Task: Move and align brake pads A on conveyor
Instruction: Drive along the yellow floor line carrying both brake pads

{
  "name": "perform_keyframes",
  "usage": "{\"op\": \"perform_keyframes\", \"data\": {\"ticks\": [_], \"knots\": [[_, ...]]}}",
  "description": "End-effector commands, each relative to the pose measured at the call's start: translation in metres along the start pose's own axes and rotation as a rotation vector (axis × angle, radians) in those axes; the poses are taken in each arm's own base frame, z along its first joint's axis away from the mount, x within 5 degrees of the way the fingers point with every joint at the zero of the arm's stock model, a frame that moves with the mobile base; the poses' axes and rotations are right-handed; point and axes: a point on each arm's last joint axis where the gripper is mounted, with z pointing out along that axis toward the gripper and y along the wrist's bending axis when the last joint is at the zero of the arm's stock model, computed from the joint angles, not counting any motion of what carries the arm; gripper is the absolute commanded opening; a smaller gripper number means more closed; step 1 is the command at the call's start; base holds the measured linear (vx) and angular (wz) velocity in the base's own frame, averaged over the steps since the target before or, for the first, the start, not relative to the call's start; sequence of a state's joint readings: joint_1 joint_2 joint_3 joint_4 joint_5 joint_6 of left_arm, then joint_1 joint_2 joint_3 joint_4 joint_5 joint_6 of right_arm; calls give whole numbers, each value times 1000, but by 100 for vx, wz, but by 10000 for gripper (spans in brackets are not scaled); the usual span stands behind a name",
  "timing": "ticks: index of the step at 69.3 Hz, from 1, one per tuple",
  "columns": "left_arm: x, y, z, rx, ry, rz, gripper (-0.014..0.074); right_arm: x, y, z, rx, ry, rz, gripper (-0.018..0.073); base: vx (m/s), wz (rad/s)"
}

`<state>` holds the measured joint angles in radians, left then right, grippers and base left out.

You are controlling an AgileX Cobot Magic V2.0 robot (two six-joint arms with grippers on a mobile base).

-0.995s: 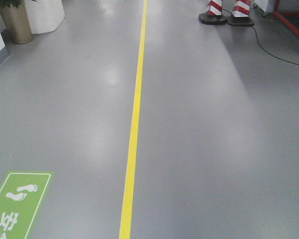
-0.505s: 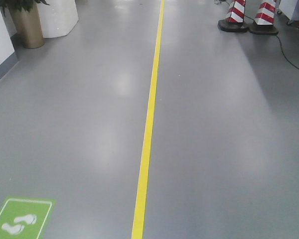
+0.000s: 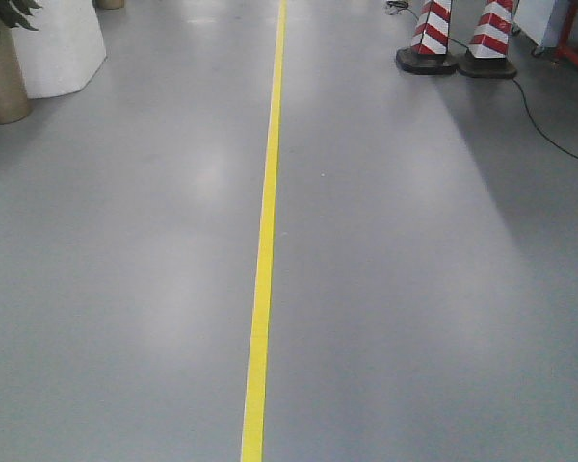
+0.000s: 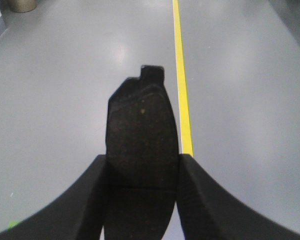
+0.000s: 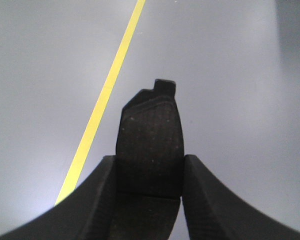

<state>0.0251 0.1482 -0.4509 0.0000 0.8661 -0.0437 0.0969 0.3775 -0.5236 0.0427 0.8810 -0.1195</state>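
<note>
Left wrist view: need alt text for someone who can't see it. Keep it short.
The black jaws of the left gripper are closed with no brake pad between them, their notched end pointing away from the camera. Beyond them lies glossy grey floor with a yellow line running just right of the jaws.
</note>
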Motion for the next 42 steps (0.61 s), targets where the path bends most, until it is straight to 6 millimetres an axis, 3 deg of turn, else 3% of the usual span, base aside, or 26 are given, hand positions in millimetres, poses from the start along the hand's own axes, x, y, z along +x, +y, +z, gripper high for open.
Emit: {"op": "perform_keyframes", "data": {"ticks": [1,42], "knots": [[-16,-1,-4,8,-107,4,-6,-14,-1,-5,10,-104,2,-7,65,-16],[-16,-1,-4,8,-107,4,-6,-14,-1,-5,9,-103,2,-7,71,-8]]}}
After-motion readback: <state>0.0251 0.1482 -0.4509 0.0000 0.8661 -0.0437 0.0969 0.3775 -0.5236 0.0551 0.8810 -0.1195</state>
